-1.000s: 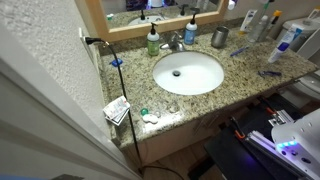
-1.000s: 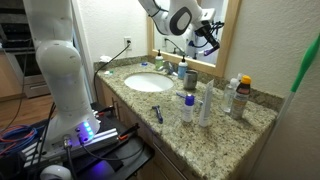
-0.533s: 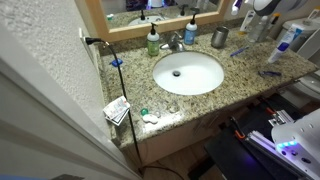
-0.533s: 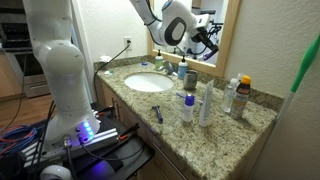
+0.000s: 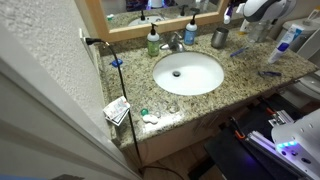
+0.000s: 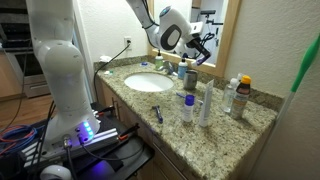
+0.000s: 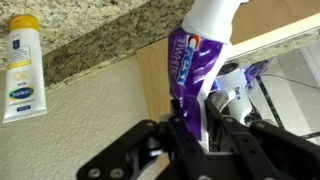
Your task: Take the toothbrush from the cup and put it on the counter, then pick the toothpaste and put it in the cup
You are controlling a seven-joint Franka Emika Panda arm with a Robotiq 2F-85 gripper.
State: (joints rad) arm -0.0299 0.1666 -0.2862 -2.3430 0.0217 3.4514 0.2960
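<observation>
**A:** What does the black two-finger gripper [image 7: 197, 110] hold?

**B:** One white and purple plastic toothpaste tube [image 7: 196, 55]. The jaws are closed only part of the way and press on the tube from both sides, near one end. The long axis of the tube runs crosswise to the fingers, at a sharp angle to them.

**A:** And where is the small dull grey metallic cup [image 5: 220, 38]?

**B:** In an exterior view it stands upright on the speckled beige-brown granite counter [image 5: 235, 85], near the back wall. It is lower than the gripper and toward the oval white sink [image 5: 200, 78]. I think the tube must go that way and then down, free end first, into the open mouth.

**A:** How many of each thing?

**B:** One arm, one held tube and one cup. There is also one slim light blue toothbrush [image 5: 239, 52]. It lies on the counter just beside the cup, already out of it.
</observation>
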